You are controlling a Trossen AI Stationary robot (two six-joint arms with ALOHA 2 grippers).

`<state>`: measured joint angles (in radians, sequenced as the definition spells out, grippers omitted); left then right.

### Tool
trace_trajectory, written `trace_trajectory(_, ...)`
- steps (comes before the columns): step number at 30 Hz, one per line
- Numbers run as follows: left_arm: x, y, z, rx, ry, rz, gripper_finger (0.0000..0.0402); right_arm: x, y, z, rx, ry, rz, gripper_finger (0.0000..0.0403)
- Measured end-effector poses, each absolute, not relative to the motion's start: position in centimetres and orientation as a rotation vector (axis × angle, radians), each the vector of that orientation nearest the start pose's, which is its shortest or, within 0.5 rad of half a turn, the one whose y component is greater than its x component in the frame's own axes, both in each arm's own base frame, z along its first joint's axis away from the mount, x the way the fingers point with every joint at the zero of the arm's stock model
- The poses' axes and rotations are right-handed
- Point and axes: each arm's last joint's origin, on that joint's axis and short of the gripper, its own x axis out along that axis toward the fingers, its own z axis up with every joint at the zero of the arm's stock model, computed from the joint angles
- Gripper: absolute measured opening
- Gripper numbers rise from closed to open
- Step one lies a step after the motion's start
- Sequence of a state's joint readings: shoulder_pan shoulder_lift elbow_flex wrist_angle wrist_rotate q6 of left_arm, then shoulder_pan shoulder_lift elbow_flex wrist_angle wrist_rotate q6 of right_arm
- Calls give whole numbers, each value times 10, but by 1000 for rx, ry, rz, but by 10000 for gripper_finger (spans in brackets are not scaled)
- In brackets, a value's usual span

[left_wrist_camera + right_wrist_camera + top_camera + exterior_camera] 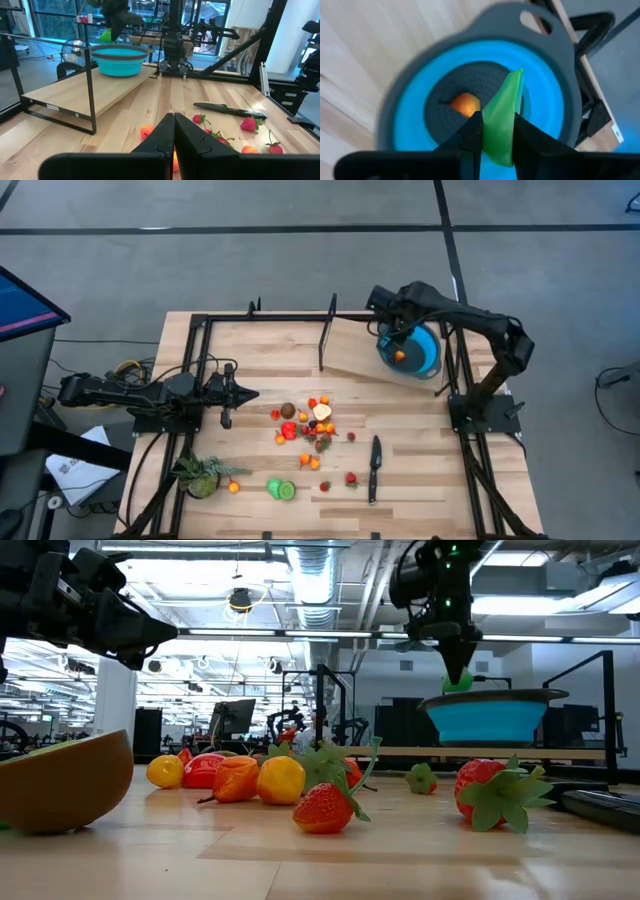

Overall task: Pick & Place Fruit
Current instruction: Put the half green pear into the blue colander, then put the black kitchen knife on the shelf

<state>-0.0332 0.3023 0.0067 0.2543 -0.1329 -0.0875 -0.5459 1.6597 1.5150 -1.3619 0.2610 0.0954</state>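
— What's the brown thing [62,780] beside us?
— The low view's edge cuts it off; can't say.
— And the knife [600,802]?
— Cropped too, only a blurred dark strip.

A robotics lab, plainly; exposed ceiling ducts [315,580] overhead; more black-framed test rigs [320,705] and a monitor [232,718] behind the wooden table [420,430].

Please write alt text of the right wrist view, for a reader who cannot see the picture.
The right pincer is shut on a bright green fruit piece and holds it directly above the blue bowl, which has a grey rim. One orange fruit already lies in the bowl's dark centre, and the bowl stands on a light wooden surface.
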Motion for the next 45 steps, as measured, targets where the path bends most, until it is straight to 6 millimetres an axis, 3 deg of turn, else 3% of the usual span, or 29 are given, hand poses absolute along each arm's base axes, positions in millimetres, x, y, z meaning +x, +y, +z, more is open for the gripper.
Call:
trace_trajectory(4,116,0,164,-84,37,102,1,252,-167,294,289,1497,-717,97)
trace_trajectory(12,116,0,164,-84,37,102,1,257,-162,292,256,1513,-679,224)
trace_trajectory(15,116,0,164,-84,37,101,1,257,-162,292,272,1508,-695,239)
trace_trajectory(18,116,0,164,-84,37,102,1,257,-162,292,271,1513,-693,216)
trace_trajectory(26,116,0,164,-84,37,102,1,257,-161,292,265,1516,-687,76)
trace_trajectory(31,116,0,164,-84,37,101,1,257,-161,292,248,1522,-670,11)
trace_trajectory(38,116,0,164,-84,37,101,1,260,-155,292,217,1534,-638,2)
trace_trajectory(45,116,0,164,-84,37,101,1,271,-131,292,121,1557,-534,1)
